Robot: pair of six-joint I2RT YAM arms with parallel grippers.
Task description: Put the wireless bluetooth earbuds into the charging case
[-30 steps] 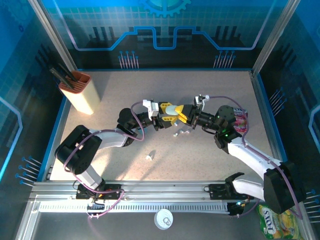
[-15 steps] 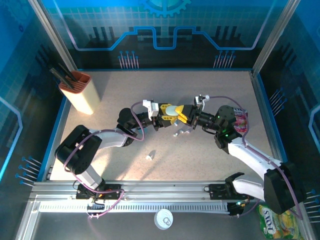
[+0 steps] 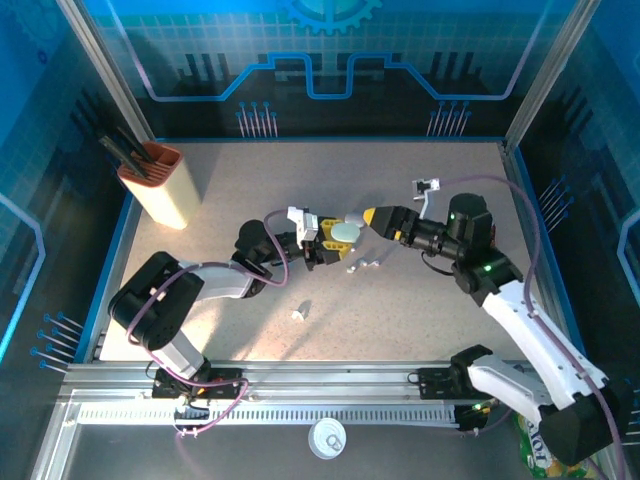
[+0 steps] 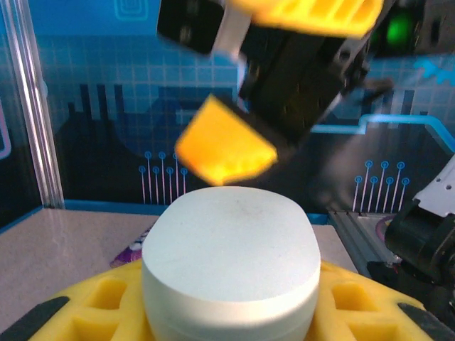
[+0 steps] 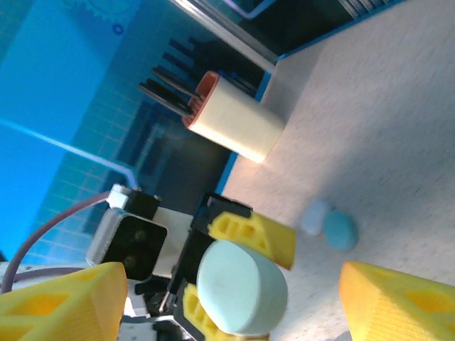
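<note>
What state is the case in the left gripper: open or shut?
Shut. Held in the left gripper, the case looks like one closed pebble: lid seated, only a thin seam.

1 overhead, 2 wrists share pale case (image 3: 345, 232).

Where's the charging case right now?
Top view, mid-table: the charging case sits clamped in the left gripper, with the open right gripper just to its right.

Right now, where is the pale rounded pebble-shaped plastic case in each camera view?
Top external: pale rounded case near picture centre, held in the left gripper.
Left wrist: the case bottom centre, close up.
Right wrist: the case bottom centre.
Shared landmark: the left gripper's yellow fingers hugging the case.
</note>
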